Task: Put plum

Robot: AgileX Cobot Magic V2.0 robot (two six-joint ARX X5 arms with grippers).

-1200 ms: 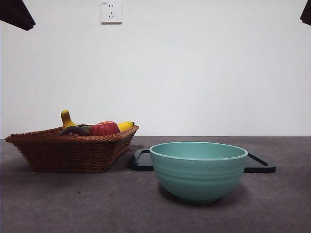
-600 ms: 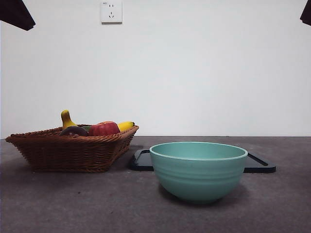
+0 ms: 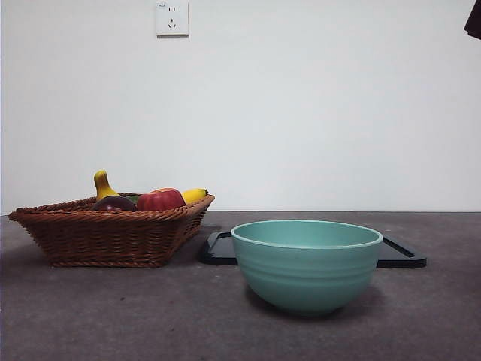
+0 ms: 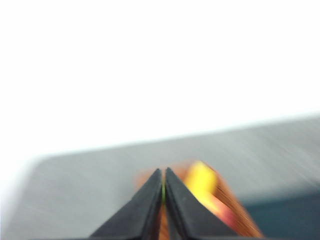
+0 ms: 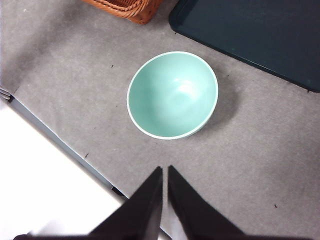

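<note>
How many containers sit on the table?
3: the wicker basket of fruit on the left, the green bowl near the front, the black tray behind the bowl.

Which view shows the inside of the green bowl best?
The right wrist view: it looks straight down into the green bowl, showing it empty. The front view shows only its outer wall and rim from table height. The left wrist view is blurred and shows none of it.
</note>
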